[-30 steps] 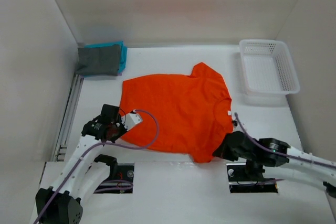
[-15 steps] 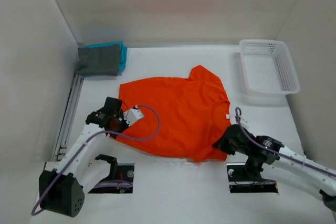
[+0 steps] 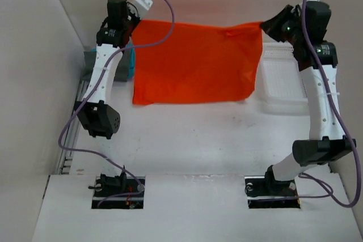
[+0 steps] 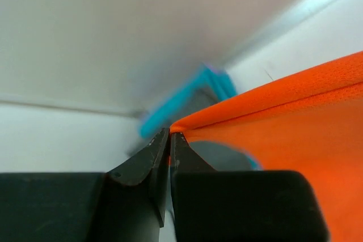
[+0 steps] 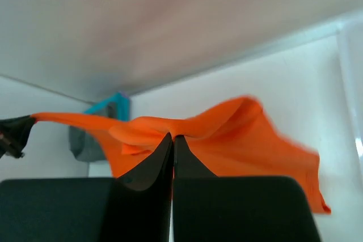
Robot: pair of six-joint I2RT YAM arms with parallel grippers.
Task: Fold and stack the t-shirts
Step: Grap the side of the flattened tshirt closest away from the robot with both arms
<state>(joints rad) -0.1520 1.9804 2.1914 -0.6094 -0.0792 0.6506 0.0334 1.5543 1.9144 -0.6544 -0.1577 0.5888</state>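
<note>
The orange t-shirt (image 3: 193, 63) hangs like a sheet above the table (image 3: 198, 140). It is stretched between the raised arms, with the left claw (image 4: 170, 134) clenched on its upper left corner and the right claw (image 5: 172, 136) on its upper right. Behind it, the dark grey t-shirt (image 3: 89, 60) and the teal t-shirt (image 3: 129, 67) lie together at far left, and a white basket (image 3: 281, 86) stands at far right.

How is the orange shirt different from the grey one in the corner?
The orange shirt hangs spread out in the air, pinched by the left gripper and right gripper; the grey shirt lies folded down in the corner. The orange shirt looks wide and flat; the grey shirt is a small bundle. Both are plain cloth.
</note>
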